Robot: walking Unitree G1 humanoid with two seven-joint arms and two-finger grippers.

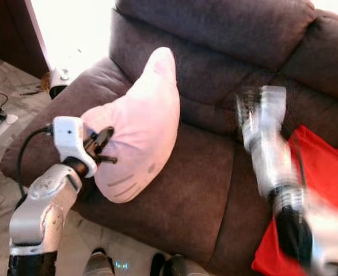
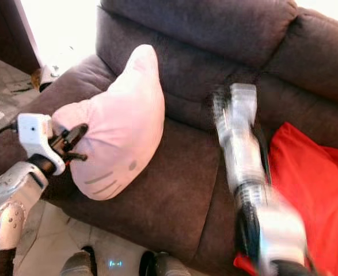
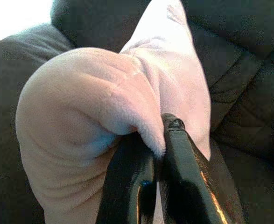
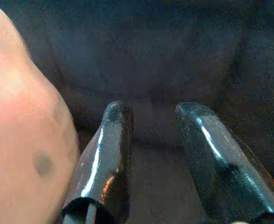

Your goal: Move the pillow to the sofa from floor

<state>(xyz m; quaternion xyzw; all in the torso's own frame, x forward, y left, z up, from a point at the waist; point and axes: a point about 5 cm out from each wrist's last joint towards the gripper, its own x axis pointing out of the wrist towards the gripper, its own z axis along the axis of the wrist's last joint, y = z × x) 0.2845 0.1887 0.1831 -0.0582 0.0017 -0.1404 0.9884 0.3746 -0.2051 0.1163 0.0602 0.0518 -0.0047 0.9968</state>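
Brown sofa [image 1: 215, 172] ahead, pale floor [image 1: 2, 86] at 9 o'clock. My left gripper [image 1: 101, 148] at 8 o'clock, fingers pressed together, pinching plush fold of pillow [image 1: 140, 126]; pillow stands on seat, leaning on armrest. Best move, I judge: release only once it settles. Red cloth [image 1: 324, 167] at 4 o'clock. My right gripper [image 4: 151, 154]: fingers spread, empty, well to the right of pillow. Left wrist view shows pinch; eye views blur right arm.
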